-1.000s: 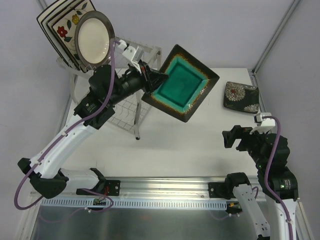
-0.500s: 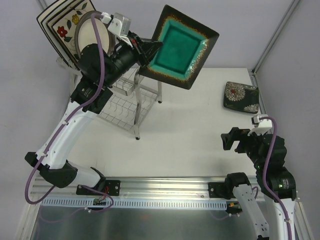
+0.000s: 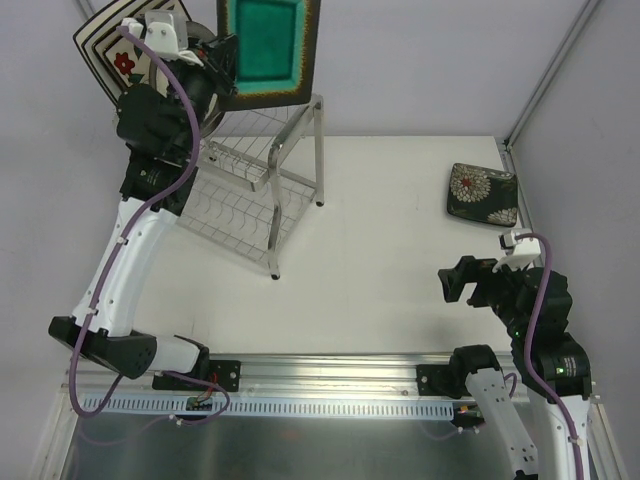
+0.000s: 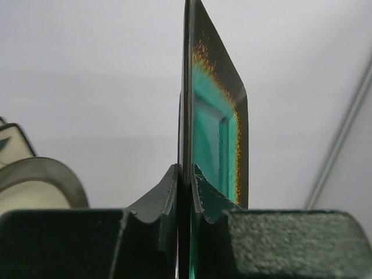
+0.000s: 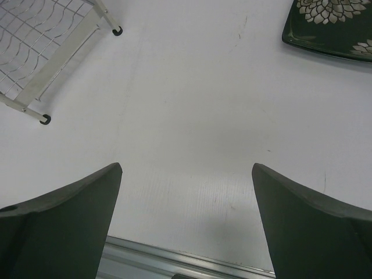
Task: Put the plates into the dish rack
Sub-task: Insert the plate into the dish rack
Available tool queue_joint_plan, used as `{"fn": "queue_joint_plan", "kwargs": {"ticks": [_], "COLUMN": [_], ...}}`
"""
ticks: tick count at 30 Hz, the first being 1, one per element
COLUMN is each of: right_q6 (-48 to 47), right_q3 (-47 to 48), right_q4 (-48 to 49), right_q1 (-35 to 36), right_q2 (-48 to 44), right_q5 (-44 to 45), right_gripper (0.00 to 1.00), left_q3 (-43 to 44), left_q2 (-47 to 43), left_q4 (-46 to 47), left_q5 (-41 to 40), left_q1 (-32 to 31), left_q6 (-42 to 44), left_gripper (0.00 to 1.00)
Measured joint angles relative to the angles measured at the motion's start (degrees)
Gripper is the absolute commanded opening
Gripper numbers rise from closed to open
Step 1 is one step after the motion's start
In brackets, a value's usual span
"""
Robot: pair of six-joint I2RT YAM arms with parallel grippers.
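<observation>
My left gripper (image 3: 226, 52) is shut on the edge of the dark square teal-centred plate (image 3: 268, 50), holding it upright high over the top tier of the silver dish rack (image 3: 318, 150). In the left wrist view the plate (image 4: 218, 116) stands edge-on between my pinched fingers (image 4: 186, 180). Flowered square plates (image 3: 118, 58) stand at the rack's far left. The round grey-rimmed plate (image 4: 40, 180) shows beside the gripper. The dark plate with white blooms (image 3: 483, 193) lies flat at the table's right. My right gripper (image 3: 462, 282) hovers open over bare table, holding nothing.
The rack's wire shelves (image 5: 46, 35) reach toward the table's (image 3: 400, 250) middle, with its feet on the white surface. The bloom plate (image 5: 331, 23) lies ahead and right of the right gripper (image 5: 186, 168). A metal rail (image 3: 330, 385) runs along the near edge.
The left arm has swung up and to the left, carrying the teal plate from mid-table height to above the rack and turning it upright. The right arm has stayed put.
</observation>
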Motion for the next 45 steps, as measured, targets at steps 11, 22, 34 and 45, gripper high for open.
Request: {"fn": "queue_joint_plan", "kwargs": {"ticks": [11, 22, 34, 45], "right_q6": [-0.2, -0.2, -0.2, -1.4], "right_q3": [-0.9, -0.9, -0.9, -0.9], "right_q4": [0.1, 0.0, 0.0, 0.0], "right_q1": [0.0, 0.1, 0.1, 0.1], "right_q2": [0.2, 0.3, 0.5, 2.2], "right_q5": [-0.2, -0.3, -0.3, 0.2], "right_gripper": [0.99, 1.0, 1.0, 1.0], "left_q3": [-3.9, -5.7, -5.7, -5.7], "left_q2": [-3.1, -3.9, 0.0, 3.8], "left_q4": [4.1, 8.5, 11.1, 11.6], "left_q5": [-3.9, -2.8, -1.6, -0.7], "left_q1": [10.0, 13.0, 14.0, 14.1], "left_q6": [1.9, 7.0, 12.0, 15.1], "left_gripper": [0.0, 0.0, 0.0, 0.0]}}
